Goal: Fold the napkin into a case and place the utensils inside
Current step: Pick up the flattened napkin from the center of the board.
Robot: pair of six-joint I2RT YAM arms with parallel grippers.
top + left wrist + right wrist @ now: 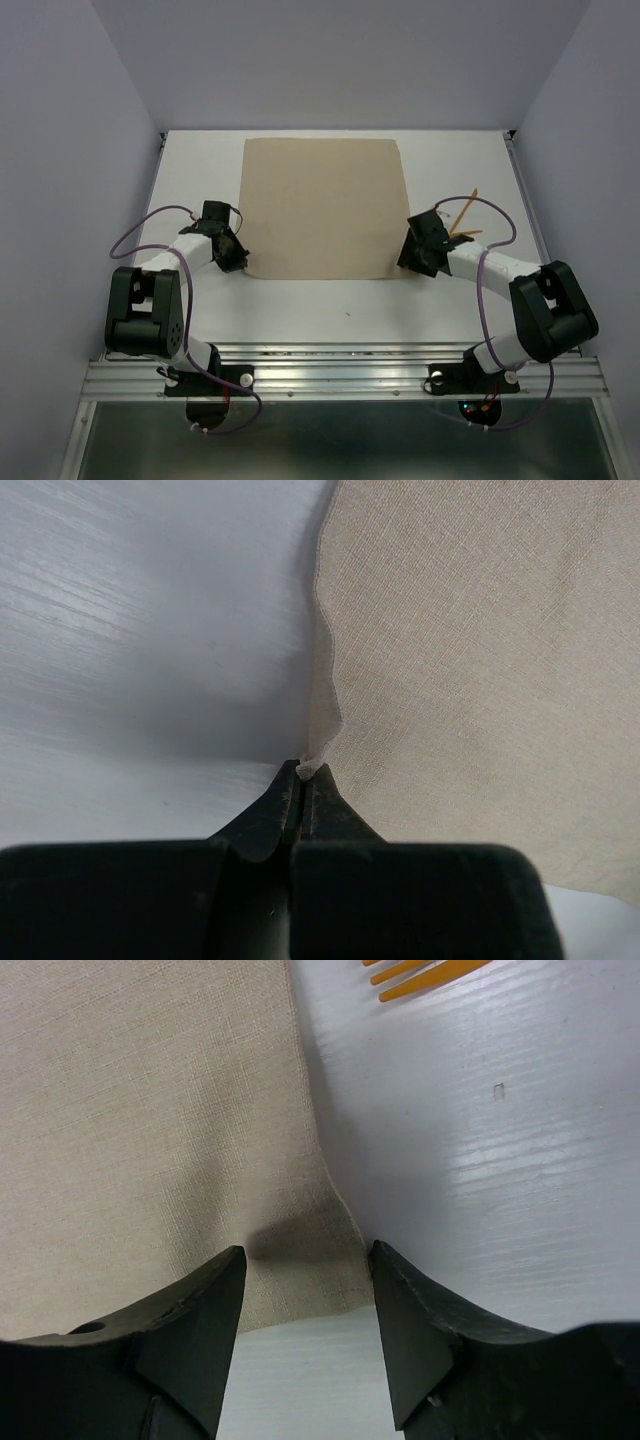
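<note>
While left fingers clamp napkin corner, right fingers apart over other near corner.

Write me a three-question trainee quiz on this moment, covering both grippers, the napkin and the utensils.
1. True or false: the utensils lie off the napkin, to its right.
2. The left gripper is: A) open above the cloth; B) shut on a near corner of the napkin; C) holding a utensil.
3. Fill in: the right gripper stands ____ over the napkin's other near corner.
Key: 1 true; 2 B; 3 open.
</note>
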